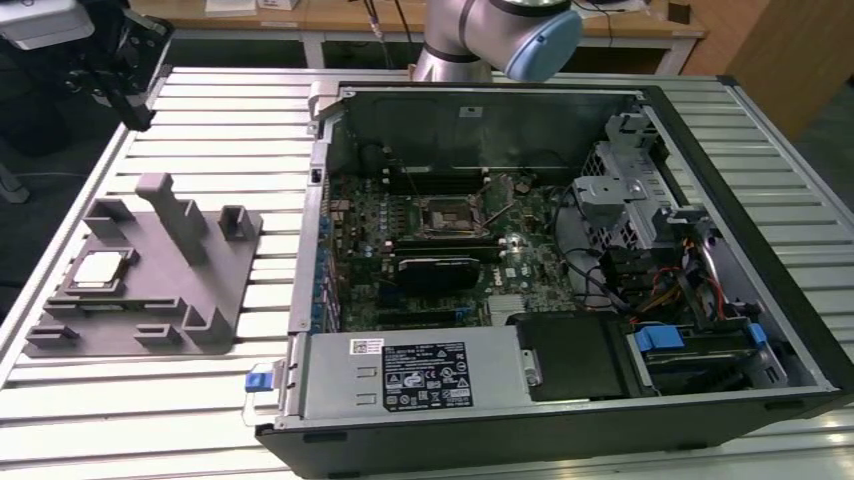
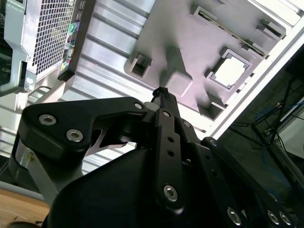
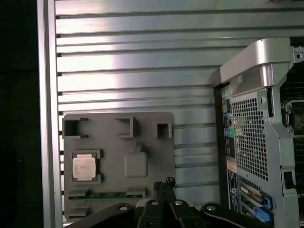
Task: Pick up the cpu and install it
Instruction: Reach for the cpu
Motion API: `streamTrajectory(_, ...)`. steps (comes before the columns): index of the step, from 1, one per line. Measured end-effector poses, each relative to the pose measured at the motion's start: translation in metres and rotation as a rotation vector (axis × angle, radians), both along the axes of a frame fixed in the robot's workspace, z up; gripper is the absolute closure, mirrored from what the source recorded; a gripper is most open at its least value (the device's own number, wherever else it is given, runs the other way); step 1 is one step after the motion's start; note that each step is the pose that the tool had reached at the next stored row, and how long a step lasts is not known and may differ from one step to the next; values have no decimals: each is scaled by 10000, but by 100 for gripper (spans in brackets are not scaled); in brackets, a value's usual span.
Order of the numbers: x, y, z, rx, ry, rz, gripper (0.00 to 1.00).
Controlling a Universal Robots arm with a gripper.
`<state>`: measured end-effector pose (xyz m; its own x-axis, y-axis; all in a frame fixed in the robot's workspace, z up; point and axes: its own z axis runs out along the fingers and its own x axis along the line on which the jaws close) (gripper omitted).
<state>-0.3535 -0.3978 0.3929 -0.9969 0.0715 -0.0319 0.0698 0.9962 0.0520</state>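
The cpu [image 1: 100,270] [image 2: 230,72] [image 3: 84,166], a small square chip with a pale silvery top, lies flat in a recess of the grey plastic block [image 1: 160,300] on the slatted table, at the exterior view's left. My gripper [image 1: 136,118] [image 2: 161,90] [image 3: 164,183] hangs well above the table with its black fingers together and nothing between them. It is apart from the cpu, over the block's side toward the computer. The black metal-framed socket [image 1: 443,212] sits in the middle of the motherboard inside the open computer case [image 1: 747,300].
The grey block [image 3: 137,142] has upright posts [image 1: 174,215] and small brackets around the cpu. The case's rear panel with vents and ports [image 3: 247,137] stands close beside the block. Inside the case are cables, a drive cage [image 1: 627,190] and a power supply [image 1: 414,375].
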Motion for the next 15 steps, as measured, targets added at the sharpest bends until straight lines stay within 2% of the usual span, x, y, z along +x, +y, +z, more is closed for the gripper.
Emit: streamTrajectory(15, -170, 0, 0, 0, 0, 0, 89)
